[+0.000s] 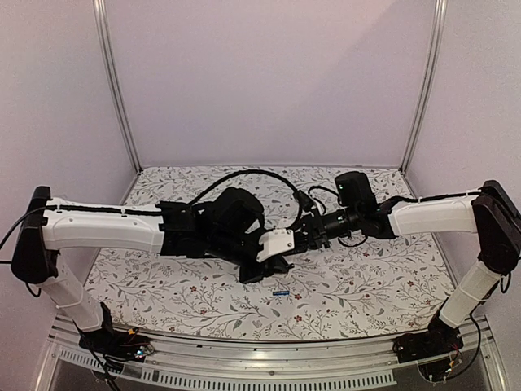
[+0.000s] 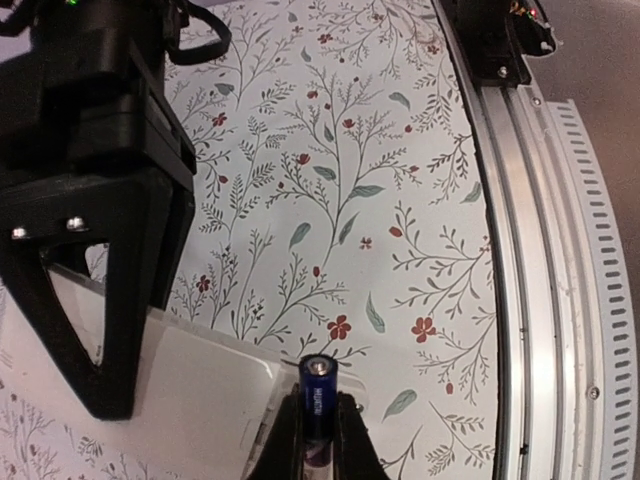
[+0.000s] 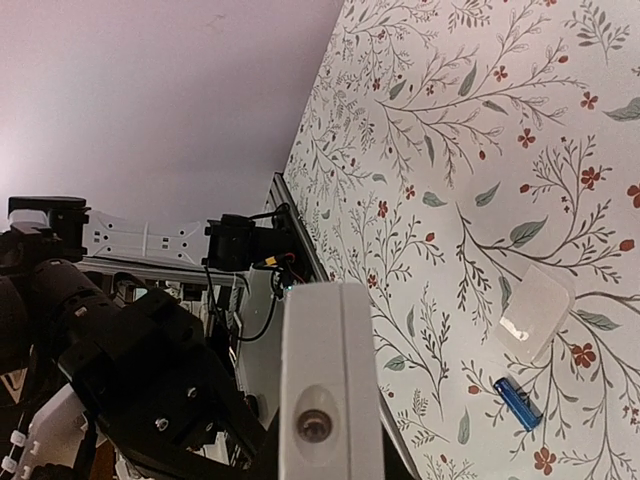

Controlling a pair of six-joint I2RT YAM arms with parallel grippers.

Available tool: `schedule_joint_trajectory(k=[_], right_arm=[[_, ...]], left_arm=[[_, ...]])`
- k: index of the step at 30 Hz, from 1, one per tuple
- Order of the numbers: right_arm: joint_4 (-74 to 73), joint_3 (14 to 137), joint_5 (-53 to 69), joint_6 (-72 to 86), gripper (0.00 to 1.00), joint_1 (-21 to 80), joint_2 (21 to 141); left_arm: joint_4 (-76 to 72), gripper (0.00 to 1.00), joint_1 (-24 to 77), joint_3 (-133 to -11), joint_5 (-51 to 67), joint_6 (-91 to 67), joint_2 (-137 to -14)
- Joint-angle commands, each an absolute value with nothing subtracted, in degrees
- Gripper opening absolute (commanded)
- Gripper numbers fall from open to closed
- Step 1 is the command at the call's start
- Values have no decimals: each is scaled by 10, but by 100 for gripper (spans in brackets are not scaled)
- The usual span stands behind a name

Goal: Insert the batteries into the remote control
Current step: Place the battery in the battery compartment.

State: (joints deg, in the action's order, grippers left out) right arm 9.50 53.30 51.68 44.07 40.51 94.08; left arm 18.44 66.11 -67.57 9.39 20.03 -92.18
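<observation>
The white remote control (image 1: 278, 242) is held above the table's middle by my right gripper (image 1: 299, 237), which is shut on it. In the right wrist view the remote (image 3: 324, 370) shows end-on between the jaws of the right gripper (image 3: 325, 445). My left gripper (image 2: 318, 425) is shut on a dark blue battery (image 2: 318, 395), its tip pointing outward right beside the remote's (image 2: 170, 395) white edge. In the top view the left gripper (image 1: 269, 262) sits just under the remote. A bright blue battery (image 1: 281, 292) lies on the table; it also shows in the right wrist view (image 3: 518, 402).
A small flat pale cover piece (image 3: 536, 312) lies on the flowered cloth near the loose battery. The right gripper's black body (image 2: 95, 230) fills the left of the left wrist view. A metal rail (image 2: 530, 250) runs along the table's near edge.
</observation>
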Motion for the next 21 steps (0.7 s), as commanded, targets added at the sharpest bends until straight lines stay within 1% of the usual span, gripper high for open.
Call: schedule_joint_trajectory(k=[1,6,14,18,21], right_arm=[[117,547,532,448,0,410,948],[123,548,537,453,0,410,950],[124,548,540,454,0,411,953],[125,548,541,455,0,411,954],[126,548,542,455,0,411,955]], left_arm=[[205,4,671,-686,81,213,-932],[218,4,671,-685,62,221,-939],[246,8,671,-684,40,233,-943],[254,13,671,-684,30,238,-943],[256,19,671,-685,28,240,-943]])
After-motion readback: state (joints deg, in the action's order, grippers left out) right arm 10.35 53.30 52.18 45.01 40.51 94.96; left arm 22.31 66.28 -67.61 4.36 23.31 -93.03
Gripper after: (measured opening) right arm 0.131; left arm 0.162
